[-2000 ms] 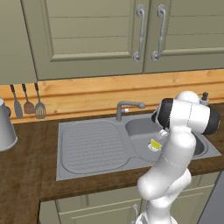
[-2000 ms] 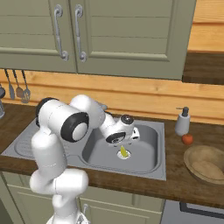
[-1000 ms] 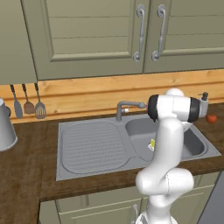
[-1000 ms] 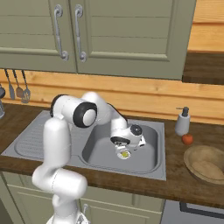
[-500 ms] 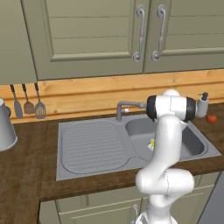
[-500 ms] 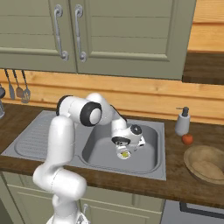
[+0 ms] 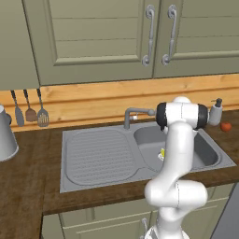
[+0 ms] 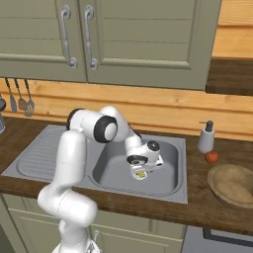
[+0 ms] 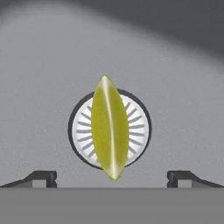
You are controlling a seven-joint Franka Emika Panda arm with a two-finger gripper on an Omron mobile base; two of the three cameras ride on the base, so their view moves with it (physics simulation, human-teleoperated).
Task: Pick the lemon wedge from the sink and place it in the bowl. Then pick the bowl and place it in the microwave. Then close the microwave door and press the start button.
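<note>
Nothing done yet: lemon wedge lies on the drain in the sink, hand just above with fingers apart, bowl at 3 o'clock on the surface waits empty.

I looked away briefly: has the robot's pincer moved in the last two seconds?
Yes. The pincer has sunk lower into the sink, closer to the lemon wedge.

I've got the wedge lying on the drain in the sink, gripper right over it, bowl on the counter to the right.
</note>
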